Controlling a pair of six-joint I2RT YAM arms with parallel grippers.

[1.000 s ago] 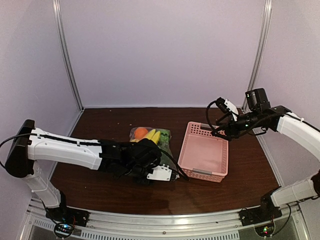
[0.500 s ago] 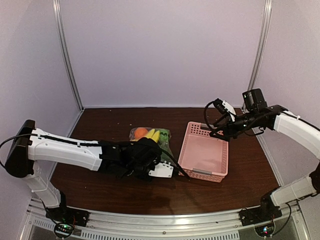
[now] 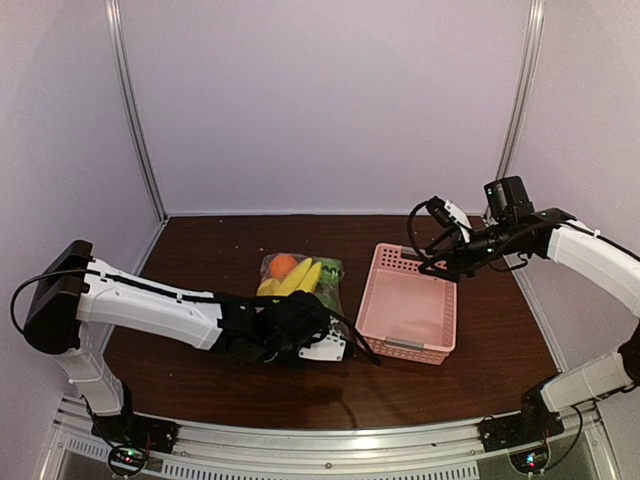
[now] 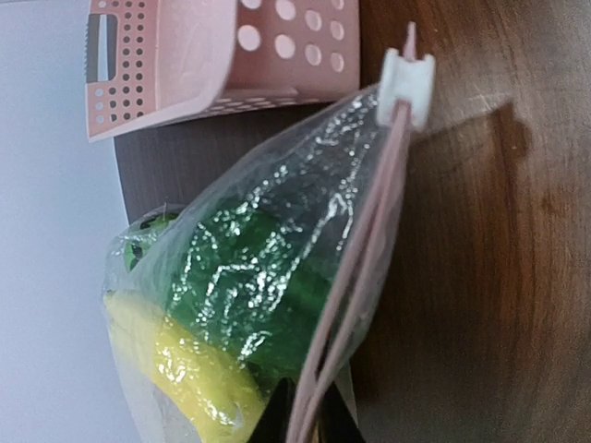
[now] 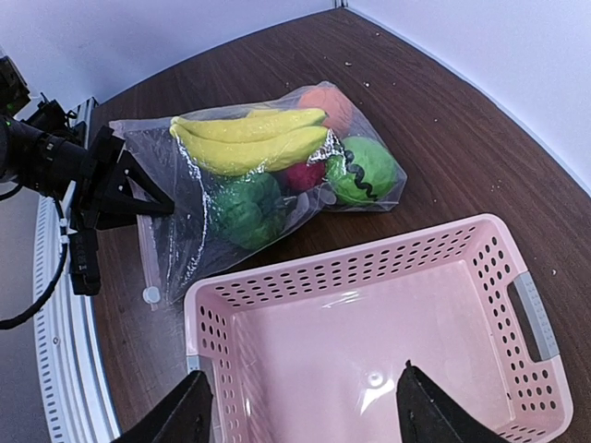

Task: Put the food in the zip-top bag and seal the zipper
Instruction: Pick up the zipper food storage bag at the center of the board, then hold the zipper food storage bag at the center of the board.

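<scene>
Looking along the near edge of the zip-top bag [image 5: 180,249], what matters is the line of the zipper [image 4: 365,231]. The bag lies flat on the tabletop [image 5: 462,138] just beside the pink basket [image 5: 369,268]. The food [image 5: 305,173] is inside it: banana [image 5: 249,138] uppermost, green pepper [image 5: 245,208] by the mouth, orange [image 5: 328,101] and striped ball [image 5: 369,171] at the closed far end.

The strip runs sideways across the front of the arms, from the left claw [image 4: 305,425] towards the basket. That claw is pressed together on the strip, the pinkish tracks passing between its dark fingertips. The white slider [image 4: 406,78] sits at the basket end of the mouth, so it lies straight ahead of the left claw along the zipper's long axis (whether the tracks between them are already mated I cannot make out; close to the claw they look slightly parted).

The right claw [image 5: 300,411] hangs spread wide and empty above the basket, well apart from the bag, yet it is the arm on the slider's side. My guess is that the left one serves as the anchor. The slider then needs drawing along the strip, which calls for the right claw to come down past the basket's corner without nudging it
</scene>
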